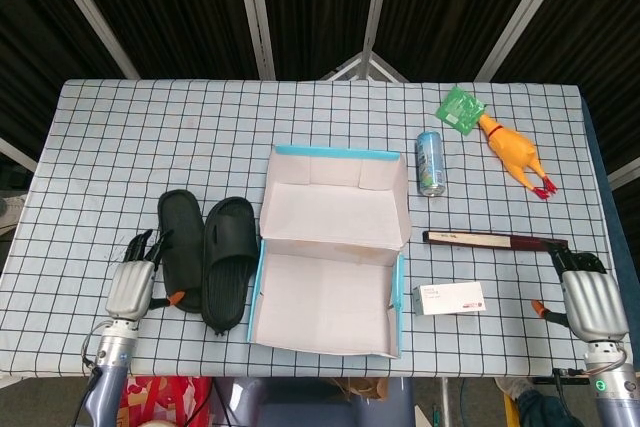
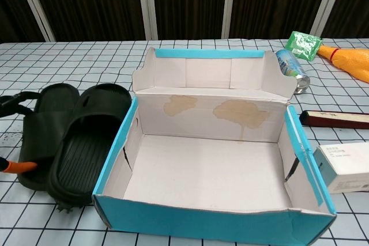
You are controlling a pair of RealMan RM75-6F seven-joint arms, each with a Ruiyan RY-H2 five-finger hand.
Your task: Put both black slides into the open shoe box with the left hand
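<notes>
Both black slides [image 1: 205, 257] lay side by side on the worktop [image 1: 120, 147] just left of the open shoe box [image 1: 335, 247] (nothing in it yet), and the left robot hand [image 1: 135, 282] had its fingers touching the outer slide.

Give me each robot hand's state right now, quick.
Left robot hand: fingers touching the outer black rubber slide; whether it grips it cannot be told.
Right robot hand: holds nothing; fingers look curled, but open or closed cannot be told.
</notes>
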